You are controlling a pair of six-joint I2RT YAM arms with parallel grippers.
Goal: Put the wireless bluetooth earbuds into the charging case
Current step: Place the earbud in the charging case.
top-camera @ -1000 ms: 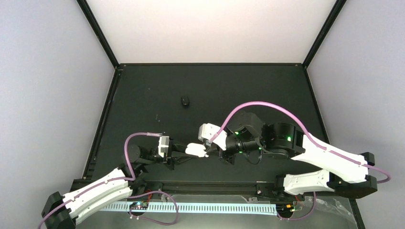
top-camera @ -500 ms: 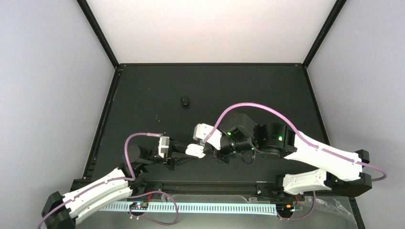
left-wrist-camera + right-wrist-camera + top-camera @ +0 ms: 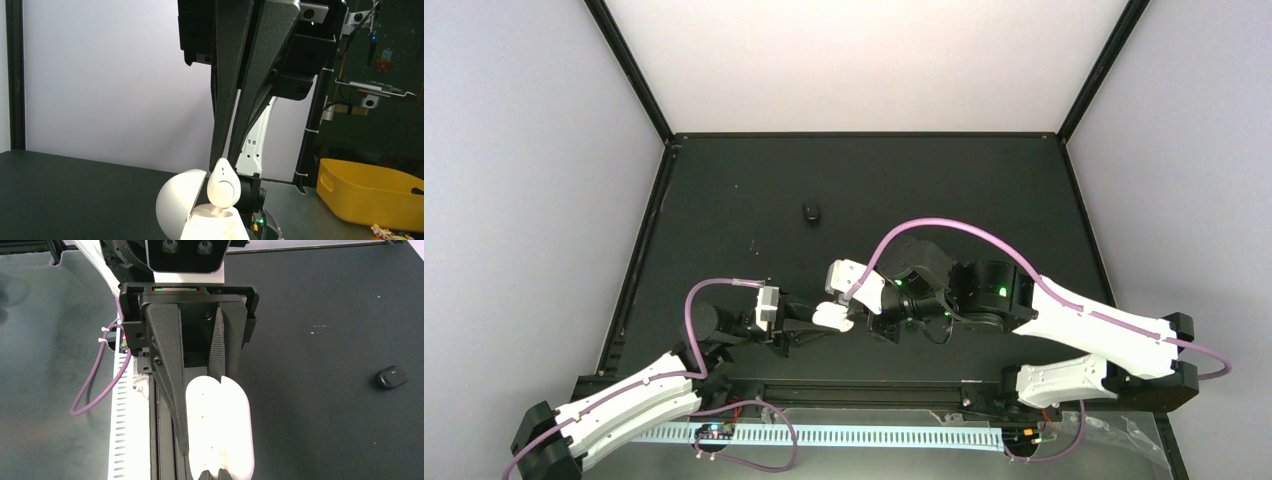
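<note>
Now my right gripper (image 3: 223,167) pinches a white earbud (image 3: 223,184) over the open charging case (image 3: 220,440), clamped in my left gripper (image 3: 200,415).

Between left gripper (image 3: 821,323) fingers: charging case (image 3: 834,318). At right gripper (image 3: 223,167) tips, just above case: earbud (image 3: 223,184). Well beyond both, on table (image 3: 944,180): small black object.

A matte black surface (image 3: 724,200) sits boxed in by pale grey-lavender side walls (image 3: 514,200) and a brightly lit white back panel (image 3: 864,60). Black frame struts (image 3: 629,70) rise from its far corners. In the left wrist view, a yellow plastic bin (image 3: 370,200) rests on a grey bench (image 3: 295,210) beyond the enclosure, against a dim, dark wall (image 3: 395,135).
</note>
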